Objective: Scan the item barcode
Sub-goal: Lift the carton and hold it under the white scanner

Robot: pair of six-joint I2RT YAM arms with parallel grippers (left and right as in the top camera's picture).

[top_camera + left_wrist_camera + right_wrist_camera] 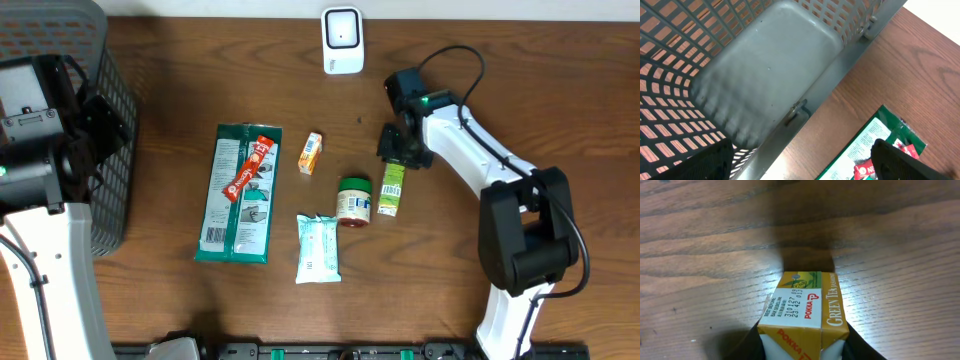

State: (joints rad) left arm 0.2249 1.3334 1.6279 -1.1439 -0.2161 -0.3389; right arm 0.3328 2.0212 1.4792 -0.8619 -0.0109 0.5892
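The item is a green tea carton (391,190) lying on the wooden table just right of the centre. In the right wrist view its gold and white top (802,312) fills the gap between the fingers. My right gripper (802,340) is shut on the carton's end, with a dark finger (752,347) pressed against each side. No barcode shows on the faces I see. The white scanner (342,40) stands at the far edge of the table. My left gripper (802,167) hangs open over the basket's rim at the far left, holding nothing.
A dark mesh basket (110,120) sits at the left. On the table lie a large green packet (235,195) with a red sachet (250,167) on it, a small orange box (311,153), a jar (353,201) beside the carton, and a pale teal pack (318,248).
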